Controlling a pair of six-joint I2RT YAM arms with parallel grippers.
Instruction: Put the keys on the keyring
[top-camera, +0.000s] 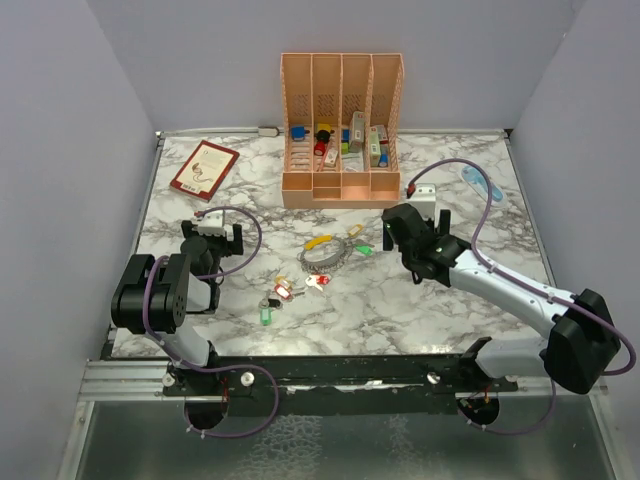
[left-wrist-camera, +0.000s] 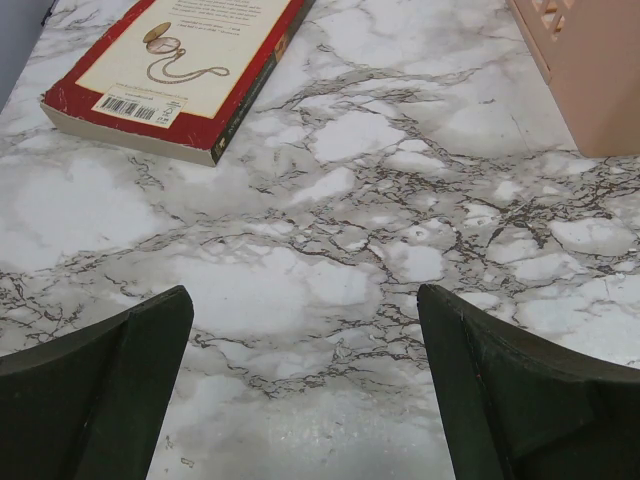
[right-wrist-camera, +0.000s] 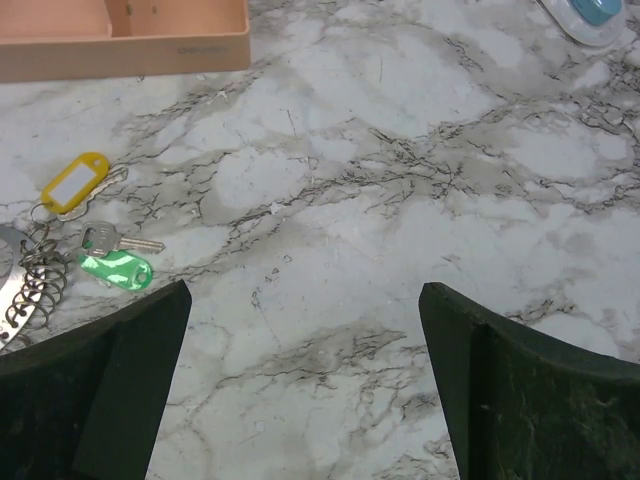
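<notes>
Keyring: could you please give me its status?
Left gripper, right gripper open, empty. Keyring flat on table between arms; keys loose beside it. Nothing blocking.

Spread fingers (right-wrist-camera: 100, 400) frame marble table (right-wrist-camera: 400, 200); green-tagged key (right-wrist-camera: 115, 262) and yellow tag (right-wrist-camera: 73, 182) lie at left.

Book cover (left-wrist-camera: 190, 60): my left wrist camera catches a few lines of print at the top edge, cut off and too small for me to read.
Barcode sticker (left-wrist-camera: 138, 107): a white label at the book's near corner; the bars show, but I cannot read the digits under them.
Peach organizer (right-wrist-camera: 120, 45): a faint raised mark on the front wall, seen from my right wrist camera, too faint to read.
Yellow key tag (right-wrist-camera: 73, 182): the white insert shows me no legible writing.
Green key tag (right-wrist-camera: 115, 270): no lettering I can make out.
Top view: all print is too small to read.
</notes>
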